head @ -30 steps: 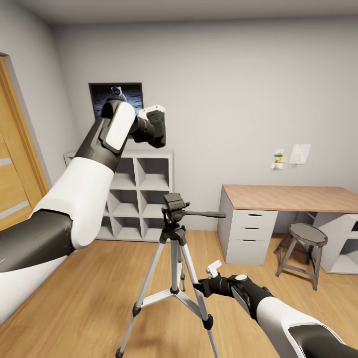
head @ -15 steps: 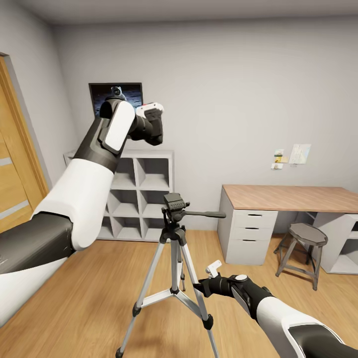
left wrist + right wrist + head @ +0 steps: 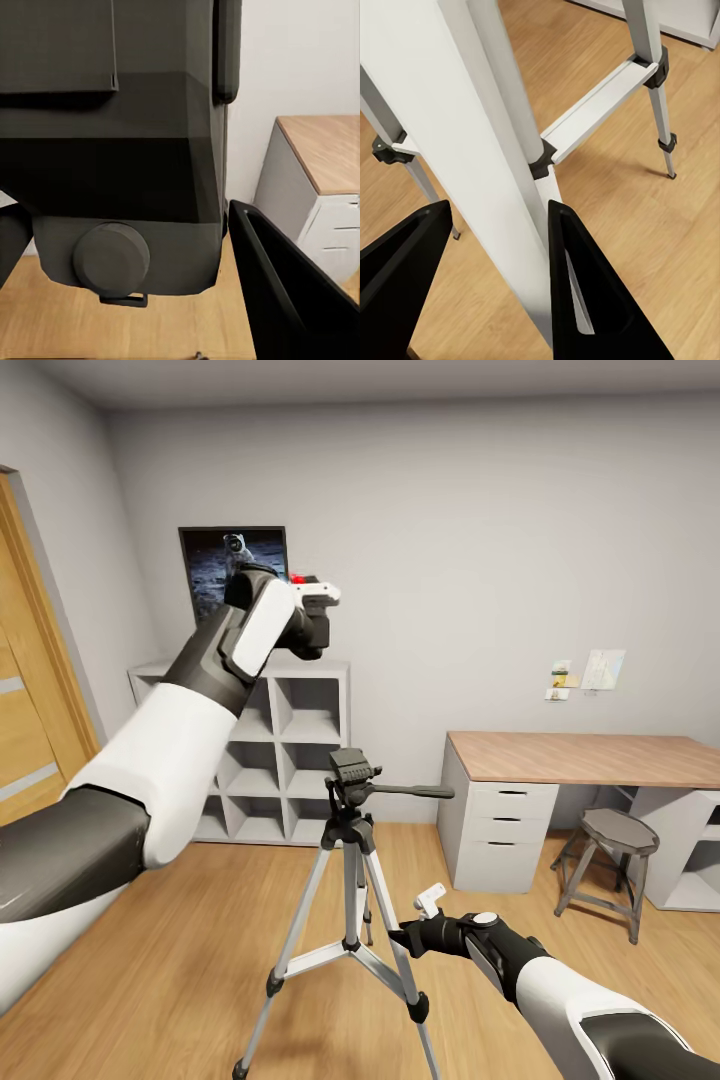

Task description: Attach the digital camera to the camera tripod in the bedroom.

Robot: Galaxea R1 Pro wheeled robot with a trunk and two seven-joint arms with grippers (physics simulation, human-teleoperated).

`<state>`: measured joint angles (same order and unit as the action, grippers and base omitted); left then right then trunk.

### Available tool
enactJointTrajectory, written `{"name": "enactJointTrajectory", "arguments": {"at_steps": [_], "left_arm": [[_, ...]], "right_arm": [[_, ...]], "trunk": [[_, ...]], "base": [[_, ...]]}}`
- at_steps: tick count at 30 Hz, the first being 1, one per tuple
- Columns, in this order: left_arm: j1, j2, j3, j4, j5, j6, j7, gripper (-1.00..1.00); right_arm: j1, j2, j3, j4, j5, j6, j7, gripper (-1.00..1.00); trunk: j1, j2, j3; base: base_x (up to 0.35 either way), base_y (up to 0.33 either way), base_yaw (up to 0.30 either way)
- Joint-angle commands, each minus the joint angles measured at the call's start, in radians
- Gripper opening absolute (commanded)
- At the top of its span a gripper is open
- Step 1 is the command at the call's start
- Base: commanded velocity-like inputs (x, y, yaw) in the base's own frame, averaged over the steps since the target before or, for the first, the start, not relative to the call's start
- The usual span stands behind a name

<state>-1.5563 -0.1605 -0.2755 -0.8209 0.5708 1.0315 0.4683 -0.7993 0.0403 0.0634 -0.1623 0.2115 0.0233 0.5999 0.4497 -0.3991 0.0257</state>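
Left hand point(image 3: 312, 610) grips the digital camera point(image 3: 306, 628) aloft; right hand point(image 3: 495, 285) apparently clamps a camera tripod point(image 3: 348, 830) leg.

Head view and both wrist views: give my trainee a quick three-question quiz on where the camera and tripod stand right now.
1. True or false: the camera is already seated on the tripod head.
2. Which claw has a tripod leg between its fingers? A) left claw B) right claw C) neither
3. Fill in: in the head view, the camera is held up in front of the white cube ____.

Key
1. False. The left claw holds the camera high, well above the tripod's black head.
2. B. The right wrist view shows a silver leg running between the two black fingers.
3. shelf
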Motion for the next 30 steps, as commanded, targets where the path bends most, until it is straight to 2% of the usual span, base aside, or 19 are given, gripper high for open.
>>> {"name": "enactJointTrajectory", "arguments": {"at_steps": [1, 4, 5, 9, 10, 13, 14, 16, 17, 18, 20, 22, 23, 27, 28, 30], "left_arm": [[0.0, 0.0, -0.01, 0.005, 0.004, 0.002, 0.006, -1.0], [0.001, 0.001, -0.046, 0.021, 0.002, 0.0, 0.004, -1.0], [0.002, 0.003, -0.082, 0.026, 0.002, 0.001, 0.0, -1.0], [0.002, 0.015, -0.186, 0.024, 0.004, 0.005, -0.039, -1.0], [0.002, 0.029, -0.247, 0.011, 0.006, 0.006, -0.09, -1.0], [0.002, 0.063, -0.332, -0.036, 0.008, 0.007, -0.222, -1.0], [0.002, 0.095, -0.375, -0.083, 0.009, 0.005, -0.345, -1.0], [0.002, 0.131, -0.402, -0.137, 0.005, 0.002, -0.482, -1.0], [0.002, 0.15, -0.412, -0.164, 0.003, 0.0, -0.551, -1.0], [0.002, 0.188, -0.425, -0.214, 0.0, -0.003, -0.681, -1.0], [0.002, 0.226, -0.432, -0.257, -0.002, -0.005, -0.783, -1.0], [0.002, 0.263, -0.434, -0.294, -0.003, -0.009, -0.854, -1.0], [0.002, 0.301, -0.429, -0.328, 0.0, -0.017, -0.901, -1.0], [0.002, 0.375, -0.397, -0.394, 0.006, -0.03, -0.953, -1.0], [0.002, 0.412, -0.376, -0.425, 0.009, -0.034, -0.967, -1.0], [0.002, 0.443, -0.357, -0.449, 0.014, -0.036, -0.98, -1.0]], "right_arm": [[0.0, -0.001, 0.014, -0.002, -0.001, 0.003, 0.001, -1.0], [0.0, -0.001, 0.014, -0.002, 0.0, 0.003, 0.001, -1.0], [0.0, -0.002, 0.014, -0.002, 0.0, 0.003, 0.001, -1.0], [0.0, -0.001, 0.015, -0.002, -0.001, 0.003, 0.0, -1.0], [0.0, -0.001, 0.015, -0.002, -0.001, 0.003, 0.0, -1.0], [0.0, -0.001, 0.015, -0.002, -0.001, 0.003, 0.0, -1.0], [0.0, -0.001, 0.015, -0.002, -0.001, 0.003, 0.0, -1.0], [0.0, -0.001, 0.015, -0.002, -0.001, 0.003, 0.0, -1.0], [0.0, -0.001, 0.015, -0.002, -0.001, 0.003, 0.0, -1.0], [0.0, -0.001, 0.015, -0.002, -0.001, 0.003, 0.0, -1.0], [0.0, -0.001, 0.015, -0.002, -0.002, 0.003, 0.0, -1.0], [0.0, -0.001, 0.015, -0.002, -0.002, 0.003, 0.0, -1.0], [0.0, -0.001, 0.015, -0.002, -0.002, 0.003, 0.0, -1.0], [0.0, 0.0, 0.015, -0.002, -0.003, 0.003, 0.0, -1.0], [0.0, 0.0, 0.014, -0.002, -0.003, 0.003, 0.0, -1.0], [0.0, 0.0, 0.014, -0.002, -0.003, 0.003, 0.0, -1.0]], "trunk": [[0.0, -0.001, 0.0], [0.0, -0.001, 0.0], [0.0, -0.001, 0.0], [0.0, -0.001, 0.0], [0.0, -0.001, 0.0], [0.0, -0.001, 0.0], [0.0, -0.001, 0.0], [0.0, -0.001, 0.0], [0.0, -0.001, 0.0], [0.0, -0.001, 0.0], [0.0, -0.001, 0.0], [0.0, -0.001, 0.0], [0.0, -0.001, 0.0], [0.0, -0.001, 0.0], [0.0, -0.001, 0.0], [0.0, -0.001, 0.0]], "base": [[0.0, 0.0, 0.0], [0.0, 0.0, 0.0], [0.0, 0.0, 0.0], [0.0, 0.0, 0.0], [0.0, 0.0, 0.0], [0.0, 0.0, 0.0], [0.0, 0.0, 0.0], [0.0, 0.0, 0.0], [0.0, 0.0, 0.0], [0.0, 0.0, 0.0], [0.0, 0.0, 0.0], [0.0, 0.0, 0.0], [0.0, 0.0, 0.0], [0.0, 0.0, 0.0], [0.0, 0.0, 0.0], [0.0, 0.0, 0.0]]}}
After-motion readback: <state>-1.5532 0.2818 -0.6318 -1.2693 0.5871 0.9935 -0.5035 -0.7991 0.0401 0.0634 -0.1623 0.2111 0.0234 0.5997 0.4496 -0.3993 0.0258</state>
